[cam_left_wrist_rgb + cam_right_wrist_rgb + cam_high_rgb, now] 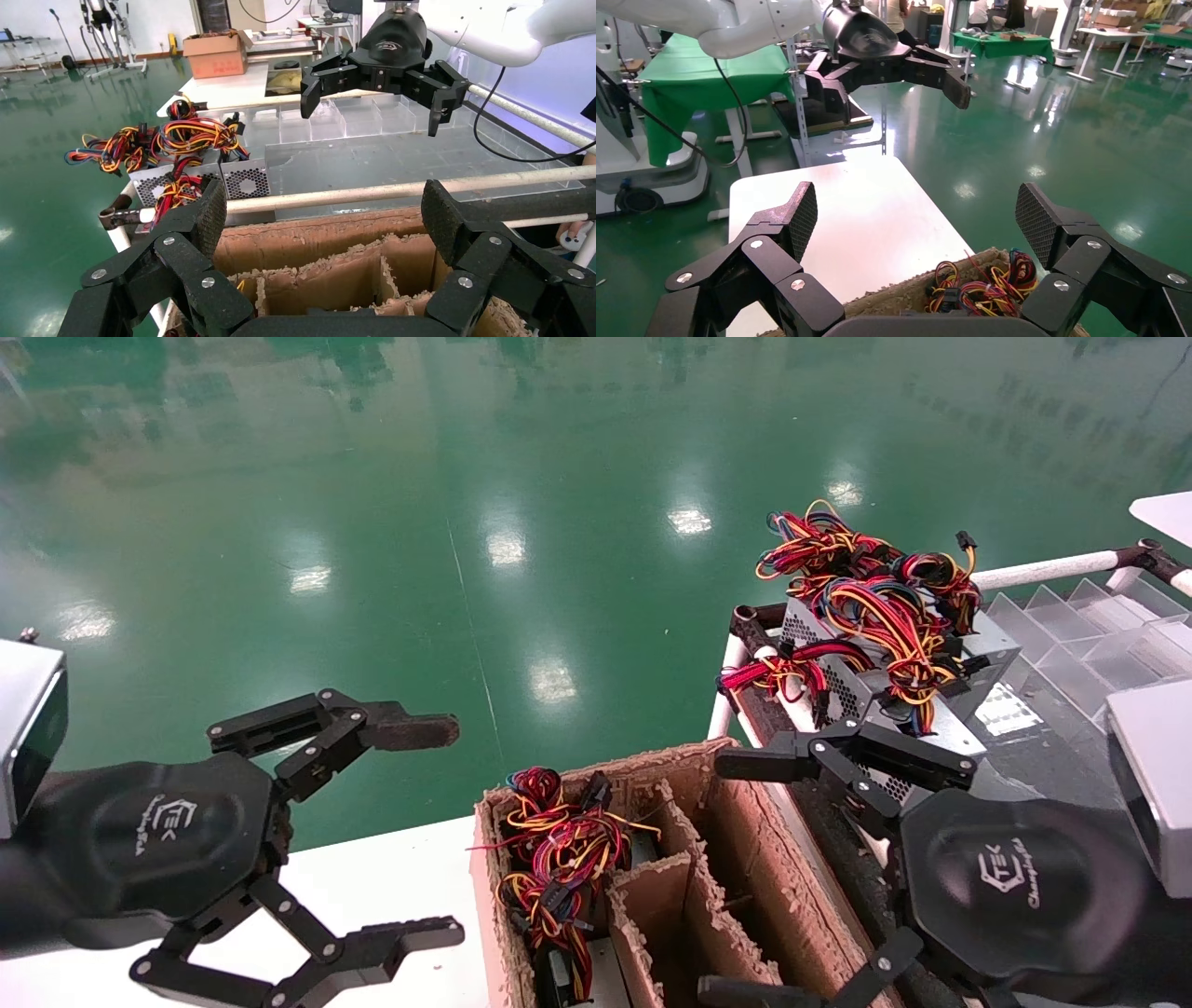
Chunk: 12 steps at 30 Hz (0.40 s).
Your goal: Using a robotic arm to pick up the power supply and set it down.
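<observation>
Cardboard box (736,859) with dividers sits centre-near; rack (1043,568) to its right. PSU (931,696) lies on the rack's left-far end, wires (875,584) piled on top, long axis running near-left to far-right. Right claw (745,877) is open, just near of the PSU, clearly the closer arm. Left claw (452,831) open, well left over the white surface (391,887).

The power supply (894,686), a silver-grey perforated box, is seen at two o'clock, apparently tilted, topped by red, yellow, black and blue wires. The robotic arm (1024,887) is held at four o'clock, fingers spread.
</observation>
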Tool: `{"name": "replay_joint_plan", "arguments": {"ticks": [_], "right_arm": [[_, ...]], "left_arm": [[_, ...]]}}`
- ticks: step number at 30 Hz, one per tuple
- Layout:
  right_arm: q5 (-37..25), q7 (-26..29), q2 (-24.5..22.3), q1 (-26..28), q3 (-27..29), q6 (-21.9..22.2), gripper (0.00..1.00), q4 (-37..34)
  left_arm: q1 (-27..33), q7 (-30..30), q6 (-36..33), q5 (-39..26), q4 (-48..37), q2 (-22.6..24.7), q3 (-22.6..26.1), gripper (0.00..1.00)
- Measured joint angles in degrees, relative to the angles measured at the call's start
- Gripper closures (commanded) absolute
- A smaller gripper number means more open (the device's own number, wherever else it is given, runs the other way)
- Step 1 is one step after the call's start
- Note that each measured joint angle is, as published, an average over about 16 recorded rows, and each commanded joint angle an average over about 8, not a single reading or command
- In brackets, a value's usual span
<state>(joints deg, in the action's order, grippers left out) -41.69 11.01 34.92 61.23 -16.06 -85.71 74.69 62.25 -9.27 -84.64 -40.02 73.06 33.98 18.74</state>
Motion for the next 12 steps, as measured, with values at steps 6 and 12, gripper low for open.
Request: {"name": "replay_joint_plan", "arguments": {"ticks": [6,12], "right_arm": [[0.1,0.1,0.0,-0.1,0.0,0.0,0.00,0.3],[0.1,0.0,0.0,0.0,0.0,0.0,0.00,0.0]], "left_arm": [[0.0,0.0,0.0,0.0,0.0,0.0,0.0,0.00],[0.0,0.0,0.0,0.0,0.0,0.0,0.0,0.00]]}}
